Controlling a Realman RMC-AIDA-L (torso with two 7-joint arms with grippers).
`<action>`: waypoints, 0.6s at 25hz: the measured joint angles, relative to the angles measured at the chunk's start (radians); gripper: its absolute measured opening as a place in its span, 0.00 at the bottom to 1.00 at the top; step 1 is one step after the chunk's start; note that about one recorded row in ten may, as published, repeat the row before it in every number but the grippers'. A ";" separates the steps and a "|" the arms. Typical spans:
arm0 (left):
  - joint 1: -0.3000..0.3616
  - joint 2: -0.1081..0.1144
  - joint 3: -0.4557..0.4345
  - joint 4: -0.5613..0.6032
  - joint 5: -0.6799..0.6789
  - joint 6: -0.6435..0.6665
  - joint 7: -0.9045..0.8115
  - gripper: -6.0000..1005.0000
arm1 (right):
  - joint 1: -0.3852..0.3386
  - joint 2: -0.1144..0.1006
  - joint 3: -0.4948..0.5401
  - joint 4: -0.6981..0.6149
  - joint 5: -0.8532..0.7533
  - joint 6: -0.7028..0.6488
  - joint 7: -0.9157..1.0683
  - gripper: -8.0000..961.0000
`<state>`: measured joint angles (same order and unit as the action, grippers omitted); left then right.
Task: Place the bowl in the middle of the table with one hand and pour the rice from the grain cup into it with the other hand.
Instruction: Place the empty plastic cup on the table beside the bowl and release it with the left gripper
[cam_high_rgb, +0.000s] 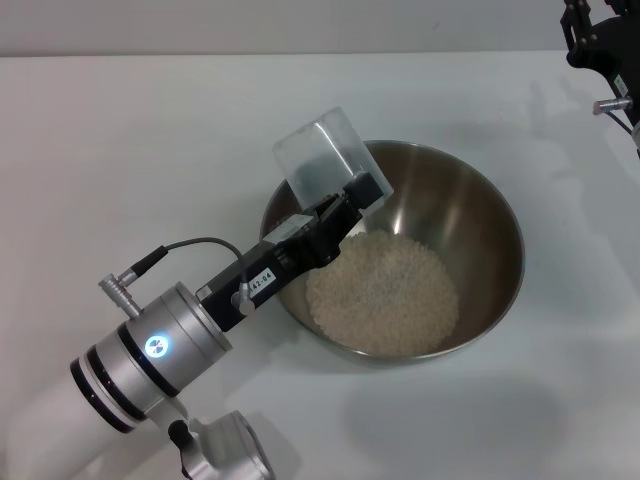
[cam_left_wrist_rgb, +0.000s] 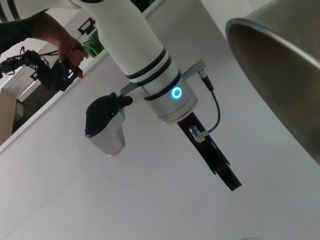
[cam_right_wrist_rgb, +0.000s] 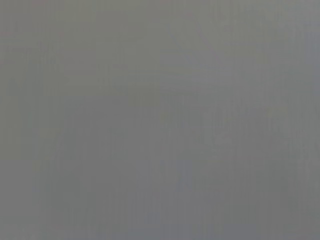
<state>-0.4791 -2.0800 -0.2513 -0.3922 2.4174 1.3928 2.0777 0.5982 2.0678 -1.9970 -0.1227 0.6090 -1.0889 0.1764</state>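
Note:
The steel bowl (cam_high_rgb: 480, 215) stands on the white table (cam_high_rgb: 120, 150), a little right of its middle. A pale heap of rice (cam_high_rgb: 385, 290) lies in the bowl's bottom. My left gripper (cam_high_rgb: 350, 195) is shut on the translucent grain cup (cam_high_rgb: 322, 160). It holds the cup tilted above the bowl's left rim, and I see no rice in the cup. The bowl's outer wall also shows in the left wrist view (cam_left_wrist_rgb: 280, 70). My right gripper (cam_high_rgb: 600, 45) is parked at the far right corner, apart from the bowl.
The right wrist view is plain grey and shows nothing. In the left wrist view a person's hand (cam_left_wrist_rgb: 67, 47) holds a black device beyond the table's edge. White tabletop lies all around the bowl.

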 joint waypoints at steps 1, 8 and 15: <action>0.000 0.000 0.000 0.000 0.000 0.000 0.003 0.03 | 0.000 0.000 0.000 0.000 0.000 0.000 0.000 0.44; 0.003 0.000 -0.002 -0.001 0.000 0.000 0.100 0.03 | -0.001 0.000 0.000 0.000 0.000 0.000 0.000 0.44; 0.005 0.000 -0.002 -0.005 -0.001 -0.001 0.125 0.03 | -0.004 0.001 0.001 0.000 0.000 0.000 0.000 0.44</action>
<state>-0.4740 -2.0800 -0.2534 -0.3976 2.4163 1.3920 2.2030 0.5947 2.0685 -1.9956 -0.1227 0.6090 -1.0893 0.1764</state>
